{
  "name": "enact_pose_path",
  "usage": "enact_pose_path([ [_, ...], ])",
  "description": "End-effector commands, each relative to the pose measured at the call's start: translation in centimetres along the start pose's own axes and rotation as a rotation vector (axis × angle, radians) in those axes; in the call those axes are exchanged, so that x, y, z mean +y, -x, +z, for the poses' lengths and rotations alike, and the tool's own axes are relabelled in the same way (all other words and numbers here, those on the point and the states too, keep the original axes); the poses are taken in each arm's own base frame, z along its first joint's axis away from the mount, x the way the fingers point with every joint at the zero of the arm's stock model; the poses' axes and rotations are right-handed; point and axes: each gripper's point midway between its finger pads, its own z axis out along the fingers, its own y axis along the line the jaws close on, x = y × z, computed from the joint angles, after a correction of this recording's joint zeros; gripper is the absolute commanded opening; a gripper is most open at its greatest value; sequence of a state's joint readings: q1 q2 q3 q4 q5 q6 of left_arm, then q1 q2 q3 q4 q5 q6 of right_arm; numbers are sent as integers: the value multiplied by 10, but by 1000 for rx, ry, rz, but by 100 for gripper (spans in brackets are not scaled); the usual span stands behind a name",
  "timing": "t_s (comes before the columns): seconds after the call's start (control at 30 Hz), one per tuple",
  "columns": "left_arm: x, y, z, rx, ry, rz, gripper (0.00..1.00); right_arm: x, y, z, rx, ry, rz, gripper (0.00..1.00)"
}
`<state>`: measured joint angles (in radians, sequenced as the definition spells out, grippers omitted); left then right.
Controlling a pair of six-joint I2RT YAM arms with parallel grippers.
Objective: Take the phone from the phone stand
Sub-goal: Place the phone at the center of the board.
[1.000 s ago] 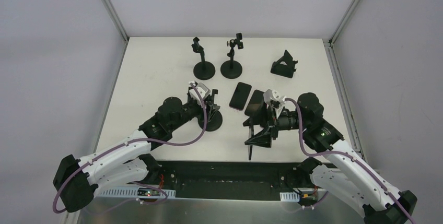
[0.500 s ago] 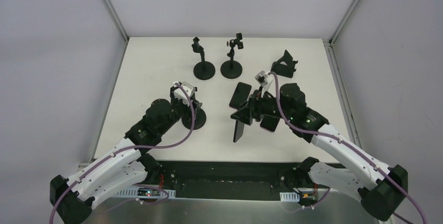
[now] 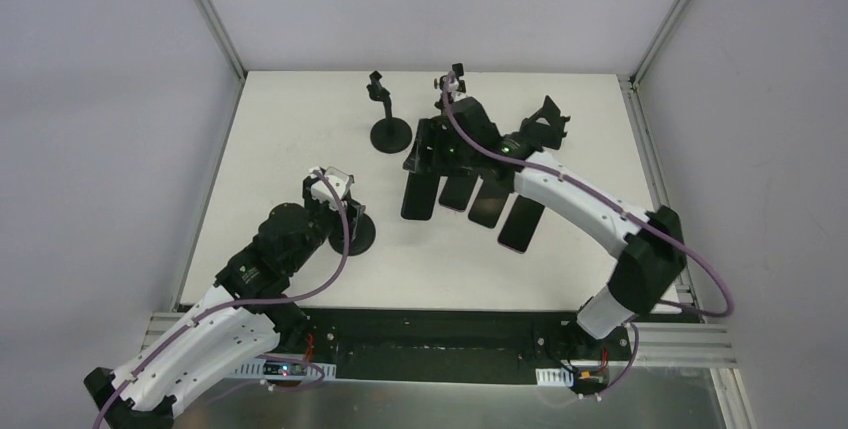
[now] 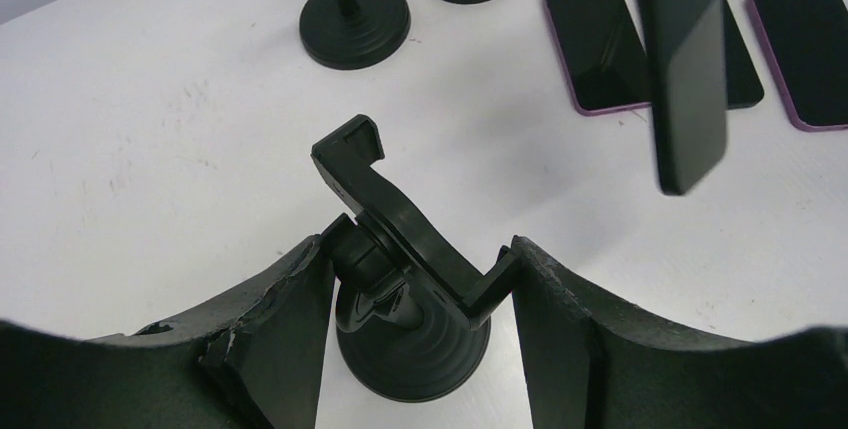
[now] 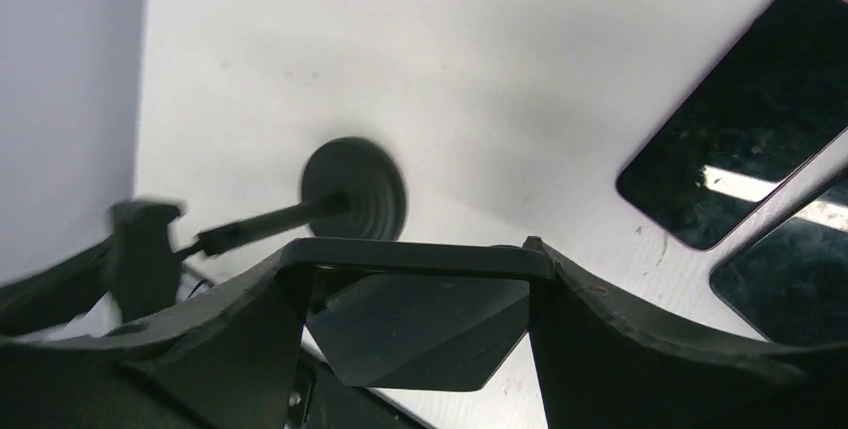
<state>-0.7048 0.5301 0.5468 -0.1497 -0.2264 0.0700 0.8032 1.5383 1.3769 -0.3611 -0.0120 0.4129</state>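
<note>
We see the right fingers clamped on both side edges of the phone. The phone hangs nearly upright in the air above the bench, out of the phone stand and well apart from it. The left fingers are closed on this phone stand, 1 at each side of its neck and holder. Its round base rests on the bench. 3 other phones lie flat on the bench just beside the hanging phone. At the far side are 2 pole stands, 1 partly hidden by the right arm, and 1 folding stand.
</note>
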Motion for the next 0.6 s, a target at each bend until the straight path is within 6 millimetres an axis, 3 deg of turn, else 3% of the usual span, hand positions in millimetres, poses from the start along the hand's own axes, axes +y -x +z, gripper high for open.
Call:
enact_pose_path([
  [0.0,19,-6,-10,5,88,1,0,-25,-4,33,66,-218,32,0],
  [0.3,17,-3,-11,-4,73,-2,0,-45,3,97,62,-346,30,0],
  [0.57,14,-4,-9,7,62,-8,0,-73,-3,131,55,-428,41,0],
])
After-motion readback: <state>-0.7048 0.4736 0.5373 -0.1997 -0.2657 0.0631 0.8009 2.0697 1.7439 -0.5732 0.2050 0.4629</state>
